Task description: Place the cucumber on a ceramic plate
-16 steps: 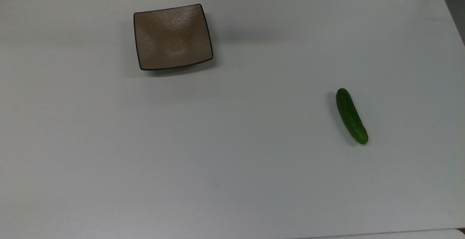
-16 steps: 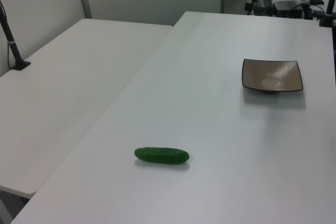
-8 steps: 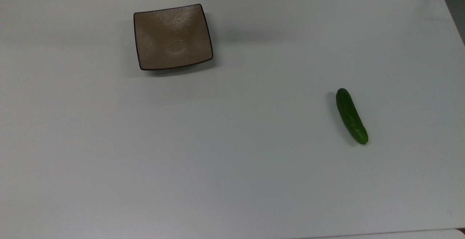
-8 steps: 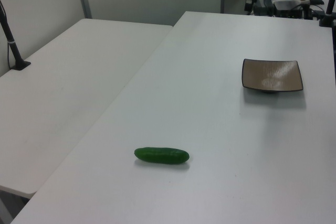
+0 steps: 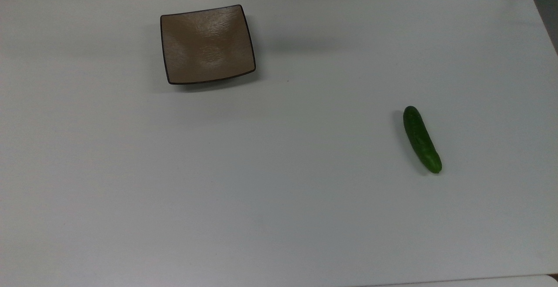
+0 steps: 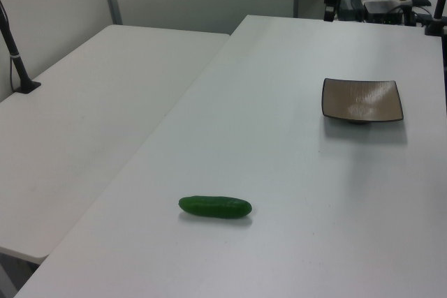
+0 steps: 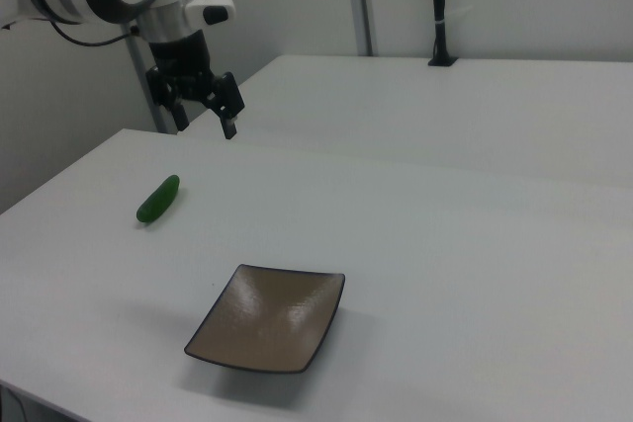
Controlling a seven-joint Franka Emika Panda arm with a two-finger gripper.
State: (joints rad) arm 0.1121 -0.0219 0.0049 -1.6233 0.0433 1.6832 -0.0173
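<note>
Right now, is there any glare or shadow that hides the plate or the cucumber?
Top view: pale sheen across the ceramic plate centre, rim still crisp; the cucumber casts a thin shadow on the top view's left. Left view: bright patch on the plate's far corner. Right view: soft shadow under the plate's near edge.

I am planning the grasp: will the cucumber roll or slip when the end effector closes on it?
The cucumber lies free on the flat table; being round, it may roll if nudged sideways. Its smooth skin could slip. It probably stays stiff.

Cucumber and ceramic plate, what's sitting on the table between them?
Nothing: in the top view, bare white table separates the cucumber from the ceramic plate.
</note>
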